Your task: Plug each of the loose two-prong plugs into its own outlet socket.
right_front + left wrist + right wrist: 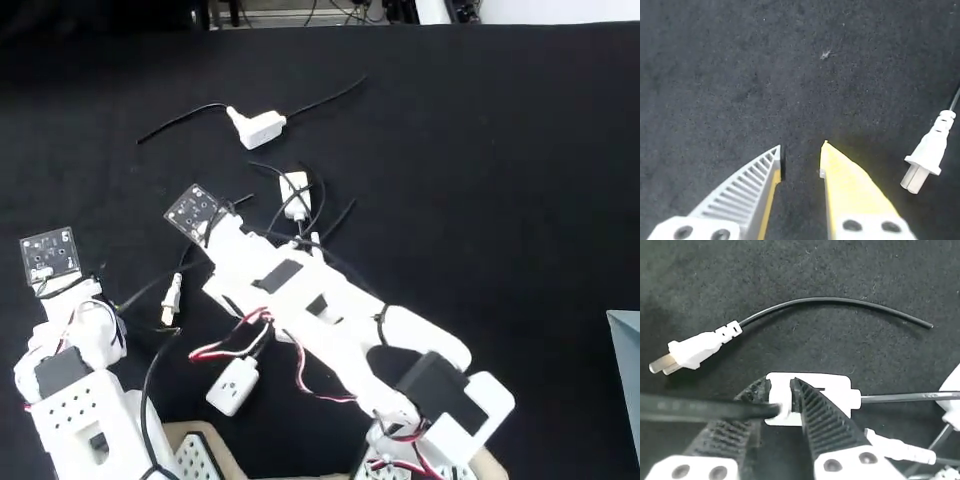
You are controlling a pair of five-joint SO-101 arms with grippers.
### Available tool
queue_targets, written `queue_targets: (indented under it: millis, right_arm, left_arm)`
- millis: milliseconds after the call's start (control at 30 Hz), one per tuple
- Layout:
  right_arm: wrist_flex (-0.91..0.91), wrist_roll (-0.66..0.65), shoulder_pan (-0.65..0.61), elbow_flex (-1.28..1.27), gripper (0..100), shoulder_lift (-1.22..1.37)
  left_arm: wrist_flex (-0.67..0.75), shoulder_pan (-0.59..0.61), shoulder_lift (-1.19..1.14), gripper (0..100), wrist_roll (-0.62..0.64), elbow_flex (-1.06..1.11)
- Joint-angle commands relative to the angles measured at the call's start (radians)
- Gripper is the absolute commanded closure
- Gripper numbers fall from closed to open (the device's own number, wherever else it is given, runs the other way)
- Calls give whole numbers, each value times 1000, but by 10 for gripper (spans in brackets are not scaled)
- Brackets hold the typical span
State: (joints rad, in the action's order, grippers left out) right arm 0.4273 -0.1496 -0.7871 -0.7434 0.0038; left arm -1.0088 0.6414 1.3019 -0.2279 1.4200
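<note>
Your surface: matte black cloth tabletop (520, 150); pale lint speck (826, 53) on it; grey-blue flat panel corner (628, 350) at right edge.

The table was covered all over with a flat black cloth (520, 150). Past its far edge, a thin strip of bright white floor (560, 10) was seen, with dark furniture legs (215, 12) set on it.

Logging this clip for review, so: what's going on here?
The right gripper has its fingers closed on a white corded plug above a white socket block on the black table; a loose two-prong plug lies apart from it, unplugged. The left gripper is open over bare table, another loose plug lying off to one side. A second socket sits free between the arms.
</note>
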Motion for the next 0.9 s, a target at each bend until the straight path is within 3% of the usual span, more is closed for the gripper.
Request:
queue_targets:
  millis: [0, 267, 633, 867]
  right_arm:
    - [64, -11, 21, 24, 986, 54]
    - [64, -11, 20, 22, 986, 30]
    - [64, -11, 21, 28, 986, -348]
    - [64, -15, 117, 176, 986, -375]
  left_arm:
    - [18, 2, 8, 862, 3, 2]
    - [18, 2, 8, 862, 3, 4]
    - [18, 2, 8, 862, 3, 4]
    - [18, 2, 8, 862, 2, 5]
